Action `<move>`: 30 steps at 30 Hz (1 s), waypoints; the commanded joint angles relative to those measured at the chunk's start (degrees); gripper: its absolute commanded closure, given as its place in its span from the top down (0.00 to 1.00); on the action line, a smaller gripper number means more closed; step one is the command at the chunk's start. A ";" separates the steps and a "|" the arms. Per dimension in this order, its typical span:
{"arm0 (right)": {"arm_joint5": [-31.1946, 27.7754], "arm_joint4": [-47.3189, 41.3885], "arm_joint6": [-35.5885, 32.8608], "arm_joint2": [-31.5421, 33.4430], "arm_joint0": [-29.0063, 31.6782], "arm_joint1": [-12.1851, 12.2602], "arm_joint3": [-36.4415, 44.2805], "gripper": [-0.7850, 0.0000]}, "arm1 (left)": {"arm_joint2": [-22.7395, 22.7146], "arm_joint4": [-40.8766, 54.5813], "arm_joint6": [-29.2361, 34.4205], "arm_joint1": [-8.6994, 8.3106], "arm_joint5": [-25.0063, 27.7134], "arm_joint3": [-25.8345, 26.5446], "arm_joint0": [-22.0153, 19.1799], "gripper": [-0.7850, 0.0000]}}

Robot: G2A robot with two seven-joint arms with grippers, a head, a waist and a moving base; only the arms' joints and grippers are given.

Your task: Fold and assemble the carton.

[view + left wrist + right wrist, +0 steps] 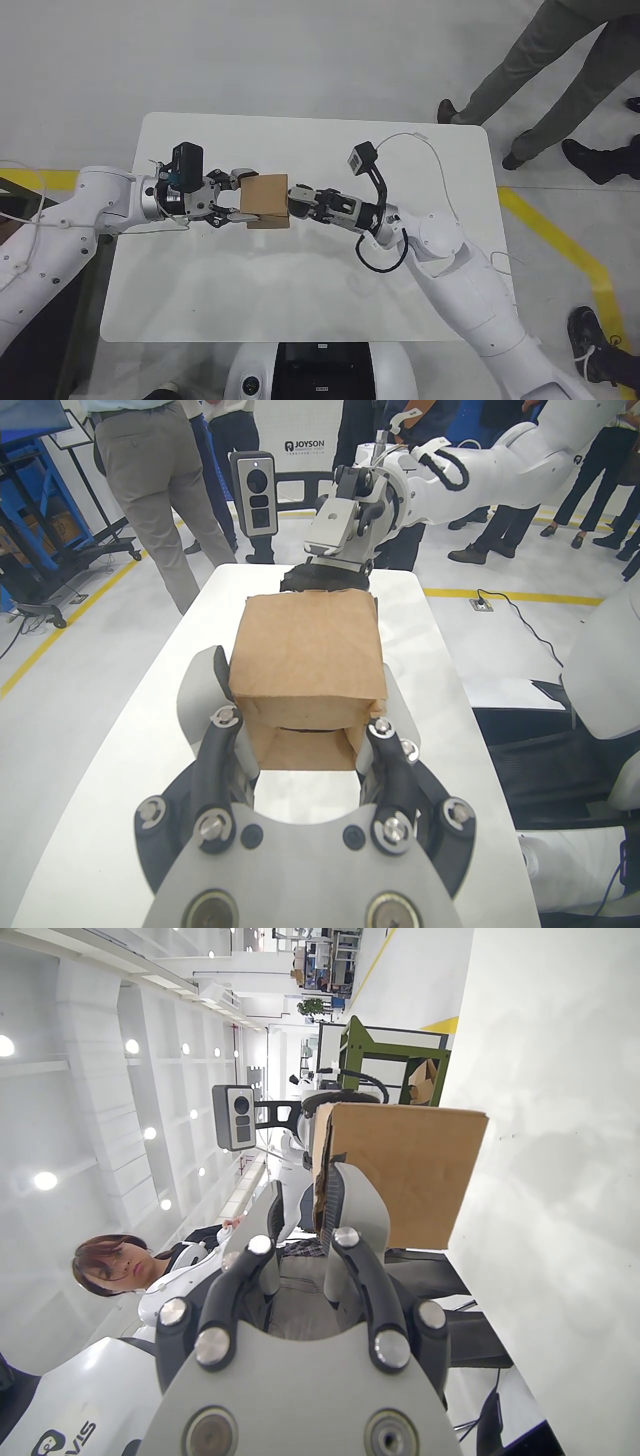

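Both point inward, level: left gripper [240, 197] fingers clamp the carton [267, 200], right gripper [307, 1188] fingers parted, one touching it.

White table [300, 290], yellow floor line [550, 598]

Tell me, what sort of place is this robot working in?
Probably a factory-style hall or demonstration floor: there are painted yellow floor lines, a green rack holding cardboard, and long rows of ceiling lamps running far back.
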State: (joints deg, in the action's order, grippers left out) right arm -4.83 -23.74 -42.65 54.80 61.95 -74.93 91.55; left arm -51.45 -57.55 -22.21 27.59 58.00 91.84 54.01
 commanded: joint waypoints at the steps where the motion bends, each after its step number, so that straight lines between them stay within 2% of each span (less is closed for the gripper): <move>1: -0.22 -0.79 0.05 -0.17 -0.01 -0.11 -0.10 0.22 | -0.11 0.11 0.00 0.04 0.00 -0.02 0.08 0.35; 9: -1.11 -0.79 0.83 1.37 0.07 -0.03 -0.58 0.25 | -0.88 0.47 0.63 0.18 0.00 -0.64 0.49 0.36; 12: -2.23 4.14 1.67 3.39 0.11 0.54 -0.52 0.29 | -1.24 0.82 0.85 0.21 0.00 -1.33 0.73 0.36; 14: -4.54 11.67 2.55 4.86 0.37 1.19 -0.99 0.40 | -1.21 0.99 1.13 0.31 0.00 -2.23 1.14 0.35; 15: -5.31 12.13 2.98 5.20 0.72 1.26 -0.92 0.44 | -1.11 1.00 1.28 0.37 0.00 -2.60 1.29 0.35; 18: -8.75 13.31 4.62 6.95 1.91 1.57 -1.02 0.50 | -0.55 0.24 2.40 0.82 -0.17 -4.18 1.67 0.35; 19: -9.40 12.93 5.18 7.42 2.42 1.62 -1.03 0.58 | -0.41 -1.28 3.56 1.00 -1.13 -4.46 1.64 0.35; 20: -10.11 11.28 5.81 8.06 3.06 1.64 -1.02 0.62 | -0.05 -2.65 4.11 1.34 -2.49 -4.43 1.86 0.36; 24: -12.22 11.82 6.75 9.54 4.01 1.89 -0.98 0.73 | 1.07 -5.30 2.92 2.41 -5.51 -5.56 2.54 0.35; 26: -13.59 12.38 7.19 10.25 4.58 2.03 -0.88 0.88 | 1.99 -7.62 1.35 3.26 -7.66 -6.78 2.70 0.35; 30: -14.68 13.05 7.55 11.12 5.46 2.24 -0.83 1.00 | 3.97 -11.12 -1.62 4.90 -10.38 -9.51 2.29 0.34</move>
State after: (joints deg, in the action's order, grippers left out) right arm -19.43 -10.79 -35.09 65.77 67.26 -72.74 90.71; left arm -47.97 -67.84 -23.16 32.12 48.20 83.06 56.46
